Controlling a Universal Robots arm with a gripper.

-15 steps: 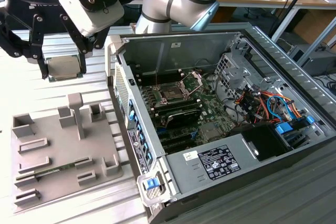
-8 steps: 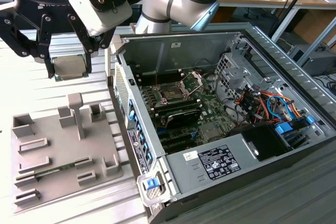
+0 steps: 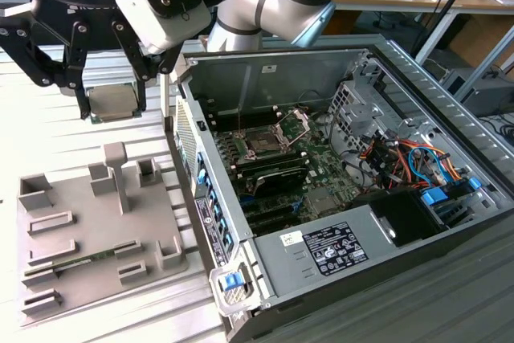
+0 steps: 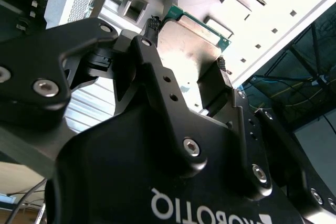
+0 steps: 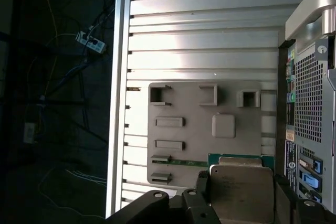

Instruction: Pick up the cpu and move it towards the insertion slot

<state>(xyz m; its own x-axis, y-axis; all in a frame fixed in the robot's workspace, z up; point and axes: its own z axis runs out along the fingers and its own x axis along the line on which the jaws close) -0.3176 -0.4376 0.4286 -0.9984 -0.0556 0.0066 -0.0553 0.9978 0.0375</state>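
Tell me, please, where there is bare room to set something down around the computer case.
In the exterior view, bare slatted table lies past the grey tray's far edge and along the computer case's near side. Crowded: the tray's fixtures and the case's interior.

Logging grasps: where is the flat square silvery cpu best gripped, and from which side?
Pinch two opposite edges of the flat square silvery cpu, coming from above its top face: it is thin and wide, and the black gripper holds it that way.
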